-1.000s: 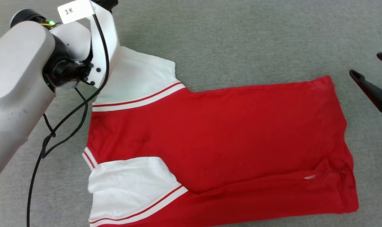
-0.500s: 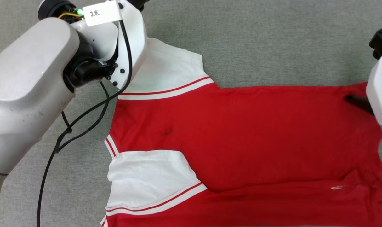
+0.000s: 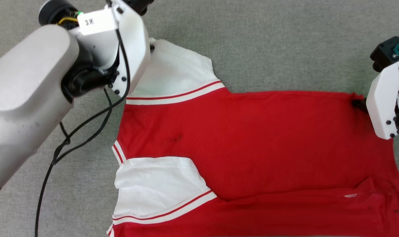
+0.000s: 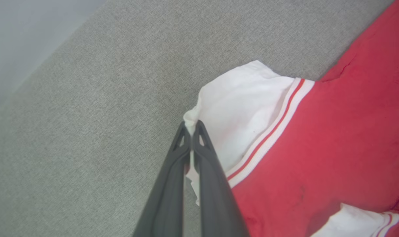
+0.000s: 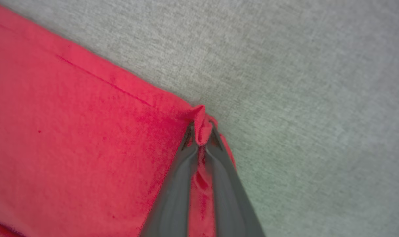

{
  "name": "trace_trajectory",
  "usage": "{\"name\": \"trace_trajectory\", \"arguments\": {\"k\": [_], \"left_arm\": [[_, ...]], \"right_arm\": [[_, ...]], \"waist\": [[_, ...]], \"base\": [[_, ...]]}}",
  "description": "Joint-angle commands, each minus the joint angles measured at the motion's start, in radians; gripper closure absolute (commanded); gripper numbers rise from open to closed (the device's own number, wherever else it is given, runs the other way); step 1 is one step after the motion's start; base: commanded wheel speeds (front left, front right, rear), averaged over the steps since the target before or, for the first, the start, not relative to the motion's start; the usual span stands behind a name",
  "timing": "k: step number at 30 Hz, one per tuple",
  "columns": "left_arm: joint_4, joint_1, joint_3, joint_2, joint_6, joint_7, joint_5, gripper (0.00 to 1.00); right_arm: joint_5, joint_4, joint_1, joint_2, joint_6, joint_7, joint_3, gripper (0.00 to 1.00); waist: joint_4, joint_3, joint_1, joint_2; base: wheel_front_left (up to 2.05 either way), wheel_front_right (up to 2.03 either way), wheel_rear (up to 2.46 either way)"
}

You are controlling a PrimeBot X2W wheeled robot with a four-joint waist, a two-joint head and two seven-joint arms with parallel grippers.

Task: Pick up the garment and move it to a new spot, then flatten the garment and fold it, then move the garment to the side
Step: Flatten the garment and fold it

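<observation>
The garment [image 3: 252, 148], a red jersey with white sleeves and red-and-white striped trim, lies spread flat on the grey fabric surface, sleeves toward the left. In the left wrist view my left gripper [image 4: 190, 126] is shut on the edge of the far white sleeve [image 4: 238, 108], a pinch of white cloth between its tips. The right wrist view has my right gripper [image 5: 201, 133] shut on the far corner of the red hem [image 5: 199, 118], with a fold of red fabric bunched between the fingers. From the head camera that gripper's dark tip [image 3: 358, 104] sits at the garment's far right corner.
The grey fabric surface [image 3: 285, 49] extends beyond the garment on the far side and to the left. A black cable [image 3: 74, 135] hangs from my left arm over the surface beside the near sleeve [image 3: 156, 187]. A small white tag [image 3: 350, 196] lies on the near hem.
My right gripper has come in from the right, reached the hem's far corner and closed on it. The head camera shifted, so the whole picture slid. The left gripper stays shut on the sleeve.
</observation>
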Motion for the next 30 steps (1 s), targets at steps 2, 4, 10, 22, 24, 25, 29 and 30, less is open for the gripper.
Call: {"name": "trace_trajectory", "arguments": {"k": [2, 4, 10, 22, 24, 25, 29, 30], "left_arm": [[-0.016, 0.037, -0.007, 0.02, 0.0, -0.034, -0.015, 1.0], [-0.025, 0.059, -0.009, 0.037, 0.0, -0.059, -0.024, 1.0], [-0.065, 0.144, -0.024, 0.078, 0.0, -0.117, -0.045, 1.0], [-0.286, 0.397, -0.064, 0.215, 0.073, -0.194, -0.09, 1.0], [-0.326, 0.458, -0.073, 0.242, 0.101, -0.212, -0.104, 1.0], [-0.343, 0.485, -0.078, 0.255, 0.113, -0.221, -0.109, 1.0], [-0.375, 0.606, -0.103, 0.292, 0.156, -0.267, -0.138, 1.0], [-0.38, 0.632, -0.111, 0.299, 0.163, -0.276, -0.142, 1.0]], "right_arm": [[0.016, 0.021, 0.013, 0.012, 0.002, -0.056, 0.025, 1.0], [0.028, 0.021, 0.015, -0.005, 0.001, -0.096, 0.027, 1.0], [0.071, -0.014, 0.079, -0.05, 0.001, -0.21, 0.05, 1.0], [0.124, -0.136, 0.338, -0.136, 0.001, -0.358, 0.044, 1.0], [0.124, -0.152, 0.395, -0.148, 0.001, -0.378, 0.034, 1.0], [0.125, -0.156, 0.423, -0.152, 0.001, -0.383, 0.029, 1.0], [0.129, -0.166, 0.533, -0.147, 0.001, -0.407, 0.005, 1.0], [0.125, -0.168, 0.555, -0.142, 0.001, -0.41, 0.001, 1.0]], "waist": [[-0.013, -0.046, 0.0002, 0.0], [-0.013, -0.078, 0.0002, 0.0], [-0.006, -0.189, 0.0002, 0.0], [0.006, -0.358, 0.0002, 0.0], [0.009, -0.37, 0.0002, 0.0], [0.009, -0.374, 0.0002, 0.0], [0.01, -0.381, 0.0002, 0.0], [0.009, -0.381, 0.0002, 0.0]], "base": [[0.0, 0.0, 0.0], [0.0, 0.0, 0.0], [0.0, 0.0, 0.0], [0.0, 0.0, 0.0], [0.0, 0.0, 0.0], [0.0, 0.0, 0.0], [0.0, 0.0, 0.0], [0.0, 0.0, 0.0]]}}
